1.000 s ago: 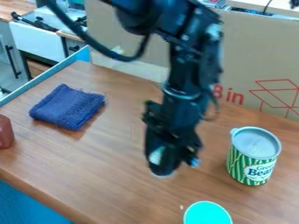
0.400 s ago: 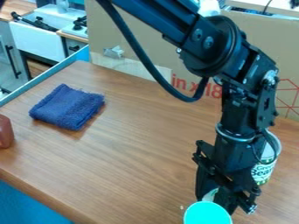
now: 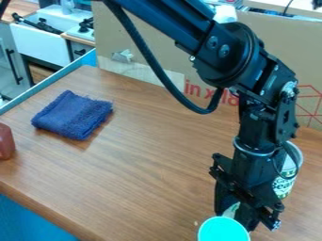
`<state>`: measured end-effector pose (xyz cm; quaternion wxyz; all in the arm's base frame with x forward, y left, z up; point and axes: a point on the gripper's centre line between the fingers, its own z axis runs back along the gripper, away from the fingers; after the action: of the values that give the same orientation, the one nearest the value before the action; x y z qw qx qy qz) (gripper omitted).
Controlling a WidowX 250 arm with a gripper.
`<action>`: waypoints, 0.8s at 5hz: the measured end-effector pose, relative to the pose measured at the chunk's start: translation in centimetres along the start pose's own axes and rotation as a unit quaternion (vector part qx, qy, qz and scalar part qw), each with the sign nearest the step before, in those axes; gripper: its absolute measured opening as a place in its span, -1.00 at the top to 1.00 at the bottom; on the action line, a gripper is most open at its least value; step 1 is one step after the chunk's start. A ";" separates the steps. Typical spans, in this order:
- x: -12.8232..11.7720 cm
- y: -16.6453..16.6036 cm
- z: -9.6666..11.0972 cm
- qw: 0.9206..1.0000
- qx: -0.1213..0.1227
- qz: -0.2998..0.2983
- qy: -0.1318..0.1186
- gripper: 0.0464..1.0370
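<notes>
Right now the gripper (image 3: pixel 235 217) hangs low, just behind the cup (image 3: pixel 223 230) at the bottom edge. It doesn't have hold of the cup, but I can't tell how far open it is, or if it has hold of the pale bit (image 3: pixel 232 210) by its tip. The can (image 3: pixel 286 184) is partly behind the arm (image 3: pixel 253 127). Far off to the left, a blue cloth (image 3: pixel 72 115) lies on the table (image 3: pixel 144 164).
</notes>
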<state>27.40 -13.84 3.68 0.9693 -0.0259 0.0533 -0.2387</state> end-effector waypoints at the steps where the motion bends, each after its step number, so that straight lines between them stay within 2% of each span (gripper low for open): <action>1: -0.5 0.6 0.2 0.999 0.019 0.025 -0.003 -0.59; 2: -1.1 0.1 2.3 0.999 0.012 0.031 -0.032 -0.94; 3: -1.6 0.2 4.5 0.998 -0.010 0.035 -0.052 -0.94; 4: -3.1 2.5 7.7 0.992 -0.046 0.063 -0.103 -0.93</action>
<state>26.71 -9.98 11.43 0.9805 -0.0919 -0.0347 -0.1703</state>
